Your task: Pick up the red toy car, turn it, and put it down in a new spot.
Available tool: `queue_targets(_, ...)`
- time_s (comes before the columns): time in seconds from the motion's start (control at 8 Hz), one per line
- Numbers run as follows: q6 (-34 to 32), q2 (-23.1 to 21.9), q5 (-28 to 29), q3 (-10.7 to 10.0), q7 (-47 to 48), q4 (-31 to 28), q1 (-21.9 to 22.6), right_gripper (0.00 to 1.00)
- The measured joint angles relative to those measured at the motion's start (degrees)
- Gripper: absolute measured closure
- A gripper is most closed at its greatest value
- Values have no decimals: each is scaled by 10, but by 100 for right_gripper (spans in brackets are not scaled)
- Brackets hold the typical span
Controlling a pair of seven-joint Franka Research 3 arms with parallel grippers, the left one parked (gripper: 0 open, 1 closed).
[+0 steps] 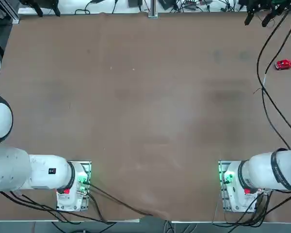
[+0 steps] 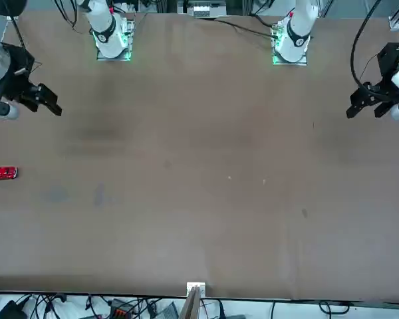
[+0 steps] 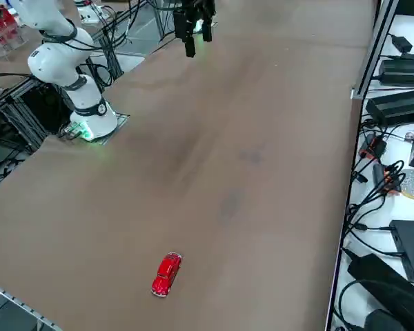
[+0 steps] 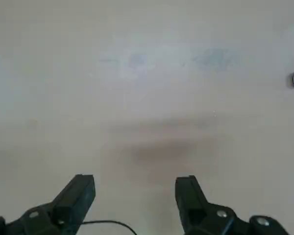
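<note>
The broad, matte brown worktop (image 1: pixel 145 111) is shown bare apart from the red toy car (image 1: pixel 283 64), which rests near its far right edge. The right claw (image 4: pixel 135 196) is held high above open surface with its dark, blocky fingers (image 4: pixel 78 193) spread wide and empty, well apart from the car. For a clean grasp, the claw is best centred over the small, glossy, rounded body and closed across its narrow sides.

One red toy car (image 1: pixel 283 64) lies on one brown table (image 1: pixel 145 121), well away from the right gripper (image 4: pixel 136 196). That gripper shows two black fingers (image 4: pixel 78 196), spread apart with nothing between them.
</note>
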Motion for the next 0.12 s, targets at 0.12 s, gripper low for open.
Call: queue_targets(0.12, 0, 0, 0, 7, 0, 0, -1, 0)
